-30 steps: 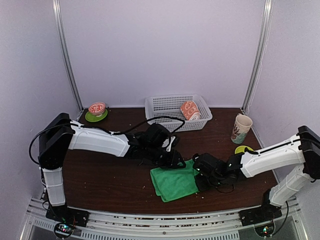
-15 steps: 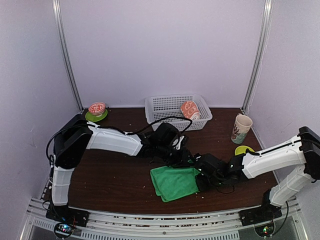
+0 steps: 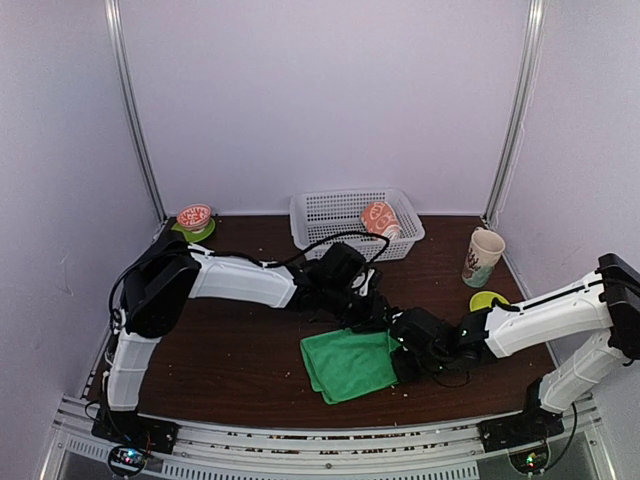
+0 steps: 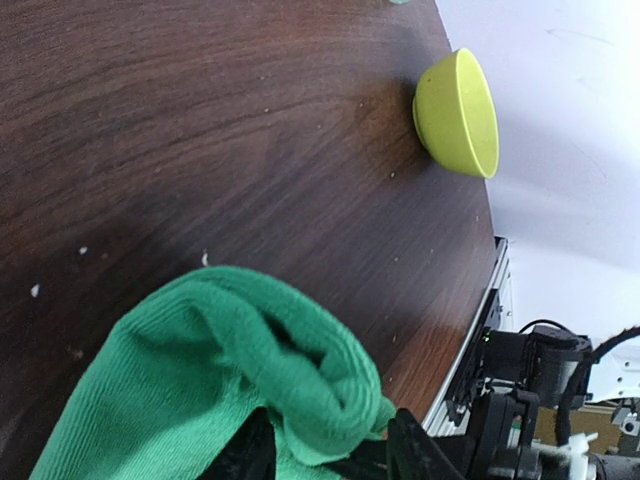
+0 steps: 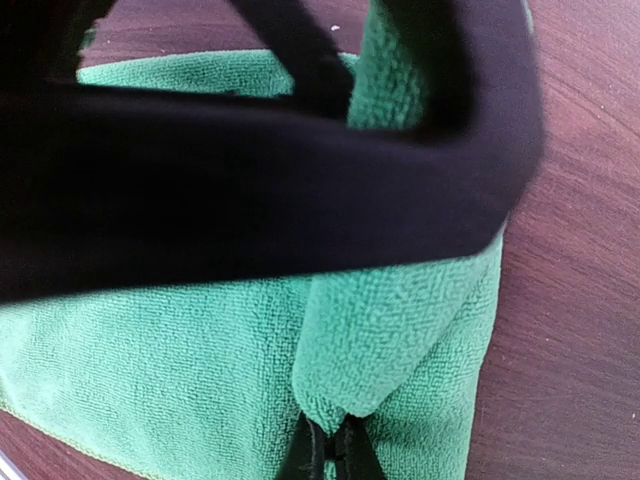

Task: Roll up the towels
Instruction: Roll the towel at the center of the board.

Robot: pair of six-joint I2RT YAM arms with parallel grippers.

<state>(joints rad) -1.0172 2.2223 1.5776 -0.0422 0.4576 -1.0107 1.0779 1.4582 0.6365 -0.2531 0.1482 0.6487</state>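
Observation:
The green towel lies folded on the dark table near the front, its right edge lifted into a fold. My left gripper reaches across to the towel's far right corner. In the left wrist view a thick rolled fold of the green towel fills the gap of that gripper. My right gripper is shut on a raised flap of the green towel, pinched at its tips. The peach-orange towel sits rolled in the white basket.
A patterned cup and a yellow-green bowl stand at the right, the bowl also in the left wrist view. A small bowl on a green saucer sits at the back left. The left arm crosses the right wrist view.
My left arm has swung right along the towel's far edge to its right corner. The right gripper has stayed on the towel's right edge.

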